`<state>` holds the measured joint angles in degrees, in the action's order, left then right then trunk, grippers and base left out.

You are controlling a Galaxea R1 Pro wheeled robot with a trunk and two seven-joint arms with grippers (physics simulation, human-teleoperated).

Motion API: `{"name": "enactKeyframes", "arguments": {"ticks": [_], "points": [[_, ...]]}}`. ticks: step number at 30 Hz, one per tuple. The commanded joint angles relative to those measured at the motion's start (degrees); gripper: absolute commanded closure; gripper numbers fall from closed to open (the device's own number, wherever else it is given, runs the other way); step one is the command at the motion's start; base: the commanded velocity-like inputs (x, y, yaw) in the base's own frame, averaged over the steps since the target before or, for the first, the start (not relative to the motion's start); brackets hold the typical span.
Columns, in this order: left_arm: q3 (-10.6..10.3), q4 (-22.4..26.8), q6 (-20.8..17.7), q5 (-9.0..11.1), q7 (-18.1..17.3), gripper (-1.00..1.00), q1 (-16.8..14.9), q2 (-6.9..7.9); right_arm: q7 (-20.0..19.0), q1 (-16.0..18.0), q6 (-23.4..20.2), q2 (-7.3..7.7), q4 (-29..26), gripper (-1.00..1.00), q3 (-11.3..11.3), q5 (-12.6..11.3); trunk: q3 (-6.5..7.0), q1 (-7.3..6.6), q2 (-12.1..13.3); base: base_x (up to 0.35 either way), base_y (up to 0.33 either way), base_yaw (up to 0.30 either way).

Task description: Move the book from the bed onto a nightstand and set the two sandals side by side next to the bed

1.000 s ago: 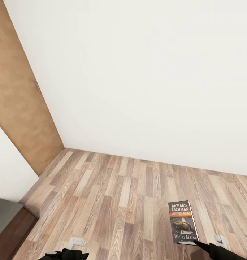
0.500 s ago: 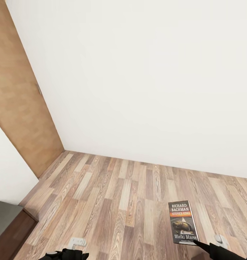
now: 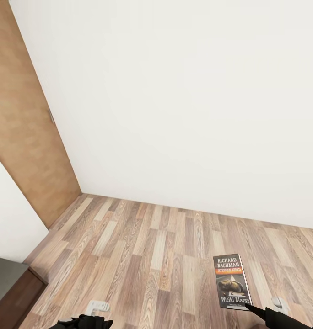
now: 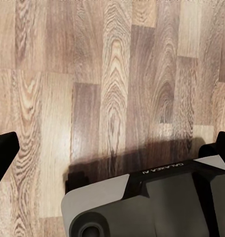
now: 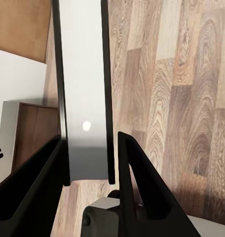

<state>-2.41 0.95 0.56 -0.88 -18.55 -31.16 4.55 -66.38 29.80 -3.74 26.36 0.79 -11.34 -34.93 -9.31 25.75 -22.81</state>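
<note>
The book [image 3: 232, 281] is gripped at its lower edge by your right claw [image 3: 248, 307], low at the right of the head view. It is held cover up above the wood-plank floor [image 3: 152, 246], with the white "RICHARD BACHMAN" lettering and the orange strip readable. In the right wrist view the same book [image 5: 83, 89] appears edge-on as a pale page block between two thin dark covers, and the two black fingers [image 5: 137, 182] of the right claw [image 5: 88, 163] stand on either side of it, closed against its covers.

Your left claw [image 3: 85, 322] sits at the bottom edge of the head view, left of centre, with a small pale part just above it. In the left wrist view its two dark fingertips [image 4: 4, 155] lie at opposite edges of the picture, spread wide, with bare floor planks [image 4: 112, 74] between them and a grey housing marked "GALAXEA" [image 4: 157, 197] below.

Ahead of you a plain white wall [image 3: 184, 100] meets the floor. A tan wooden panel [image 3: 24, 128] stands along the left side of the head view. In the lower left corner you see a dark brown wooden edge [image 3: 17, 297] beside a grey surface [image 3: 3, 276]; you cannot tell from these views what piece of furniture it belongs to.
</note>
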Motion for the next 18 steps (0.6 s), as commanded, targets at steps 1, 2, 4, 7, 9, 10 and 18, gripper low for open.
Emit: {"name": "enactKeyframes", "arguments": {"ticks": [1, 2, 4, 7, 9, 10, 18], "points": [[-0.2, 0.0, 0.1, -0.1, -0.2, -1.00, 0.0, 0.02, -0.2, 0.1, -0.4, 0.01, 0.1, 1.00, -0.4, -0.6, -0.02, 0.04, -0.1, 0.000, 0.000, 0.000], [-0.2, 0.0, 0.1, -0.1, -0.1, -1.00, 0.0, 0.02, -0.3, 0.1, -0.4, 0.01, 0.1, 1.00, -0.4, -0.6, 0.07, 0.04, -0.1, 0.000, 0.000, 0.000], [-0.2, 0.0, 0.1, 0.0, -0.1, -1.00, 0.0, -0.51, -0.2, 0.1, -0.4, 0.01, 0.1, 1.00, -0.4, -0.6, 0.25, 0.04, -0.1, 0.000, 0.000, 0.000], [-0.2, 0.0, 0.1, 0.1, -0.1, -1.00, 0.0, -1.15, -0.2, 0.1, -0.4, 0.01, 0.1, 1.00, -0.4, -0.6, 0.53, 0.04, -0.1, 0.000, 0.000, 0.000], [-0.1, 0.0, 0.1, 0.1, -0.1, -1.00, 0.0, -1.37, -0.2, 0.1, -0.4, 0.01, 0.1, 1.00, -0.4, -0.6, 0.71, 0.04, -0.1, 0.000, 0.000, 0.000], [-0.1, 0.0, 0.1, 0.1, -0.1, -1.00, 0.0, -1.41, -0.2, 0.1, -0.4, 0.01, 0.1, 1.00, -0.4, -0.6, 0.80, 0.04, -0.1, 0.000, 0.000, 0.000], [-0.1, 0.0, 0.1, 0.1, -0.1, -1.00, 0.0, -1.47, -0.3, 0.1, -0.4, 0.01, 0.1, 1.00, -0.4, -0.6, 1.53, 0.04, -0.1, 0.000, 0.000, 0.000]]}}
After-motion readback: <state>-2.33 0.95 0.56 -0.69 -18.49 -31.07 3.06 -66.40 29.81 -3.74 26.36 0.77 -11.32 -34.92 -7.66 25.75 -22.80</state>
